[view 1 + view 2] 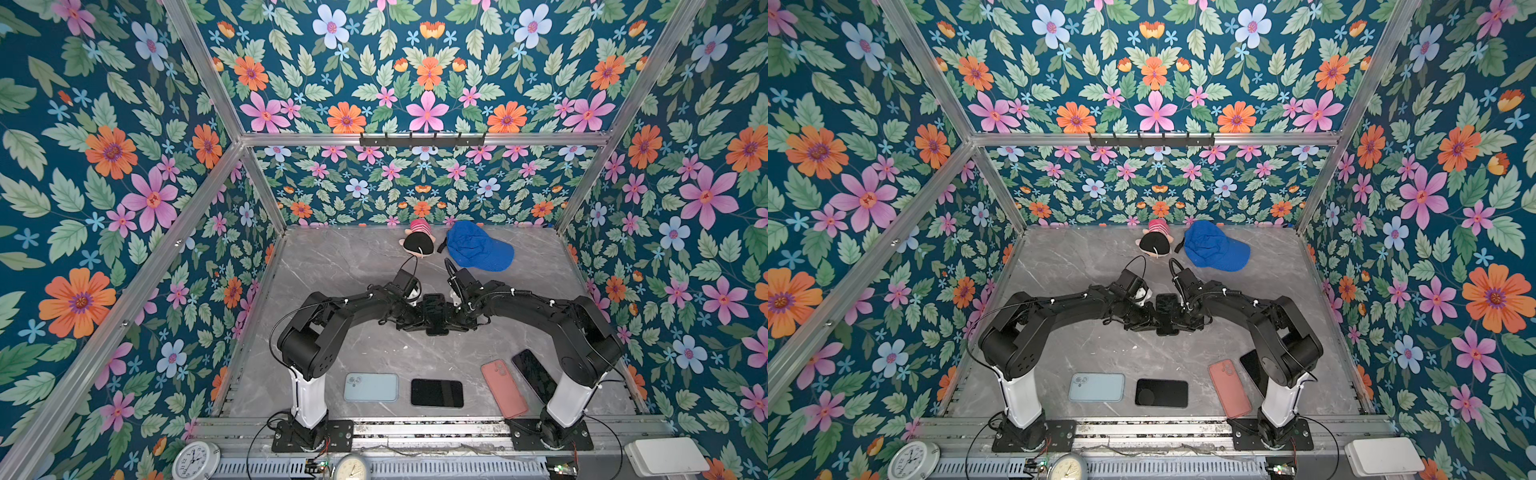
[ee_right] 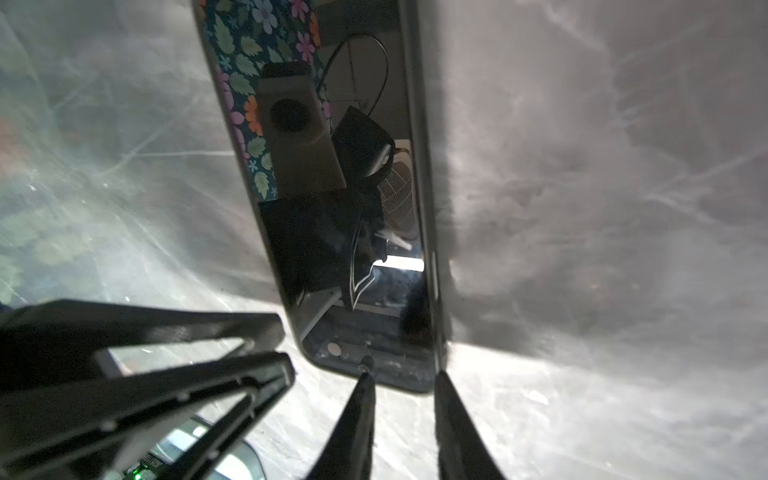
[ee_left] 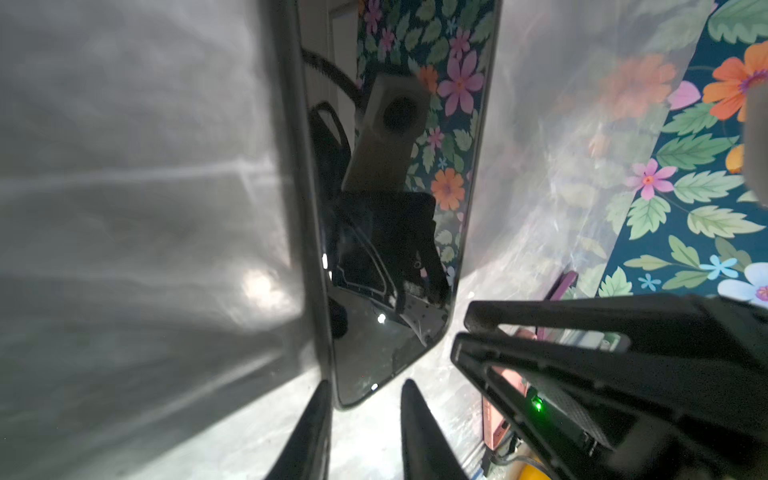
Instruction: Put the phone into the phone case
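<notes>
- Phone [image 1: 434,312] lies screen up near the middle of the counter [image 1: 374,349]. The two arms meet over it from either side in both top views.
- A dark rim [image 3: 307,249] runs along one long side of the glass in the left wrist view. I take it for the wall of the phone case, though I cannot tell how fully the phone sits inside it.
- Left gripper [image 3: 369,384] has its jaws part-way apart over a near corner. One fingertip [image 3: 322,411] meets the rimmed edge and its partner stands clear of the glass, so it clamps nothing.
- Right gripper [image 2: 403,376] is likewise part-way open, with both tips at the phone's near end and nothing pinched between them.
- Step in hand, as I judge it: seating the phone down into the case.
- To do it well, press straight down at the corners, one at a time. The opposite gripper should pin the case so it does not skate on the smooth counter.
- Keep the tips close to the edge. The glossy screen gives little purchase, and an off-centre push may pop a seated corner out.
- Work from this end toward the far end, with light force.
- Leave the pink case [image 1: 504,388], well apart near the front edge, out of it.
</notes>
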Tool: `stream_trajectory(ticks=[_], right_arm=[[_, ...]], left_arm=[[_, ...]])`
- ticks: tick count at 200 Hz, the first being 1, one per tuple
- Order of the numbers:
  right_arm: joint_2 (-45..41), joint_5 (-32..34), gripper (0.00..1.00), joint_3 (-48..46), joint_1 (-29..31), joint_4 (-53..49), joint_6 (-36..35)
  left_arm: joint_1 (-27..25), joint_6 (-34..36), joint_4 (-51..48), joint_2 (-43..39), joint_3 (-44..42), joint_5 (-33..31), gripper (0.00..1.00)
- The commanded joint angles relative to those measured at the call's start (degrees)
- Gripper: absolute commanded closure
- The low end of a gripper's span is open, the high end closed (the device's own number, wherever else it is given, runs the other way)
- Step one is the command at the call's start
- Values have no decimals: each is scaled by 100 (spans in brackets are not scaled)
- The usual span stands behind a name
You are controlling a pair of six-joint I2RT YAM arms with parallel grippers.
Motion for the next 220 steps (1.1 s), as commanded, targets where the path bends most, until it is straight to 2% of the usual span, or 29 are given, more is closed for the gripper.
stream_trajectory(ticks=[1, 55, 97, 153, 220], right_arm=[[66, 198, 68, 177, -93, -109, -187], [686, 94, 61, 1085, -442, -236, -672], [1117, -19, 58, 1617, -651, -277, -875], [1385, -170, 55, 1817, -732, -218, -924], [1539, -345, 61, 1710, -736, -69, -883]], left_arm=[[159, 374, -344, 106, 310, -305, 65], [515, 680, -460, 758, 1223, -176, 56], [544, 792, -606, 1234, 1819, -102, 56], [579, 772, -690, 1501, 2005, -85, 59], [520, 612, -479, 1482, 1735, 88, 62]])
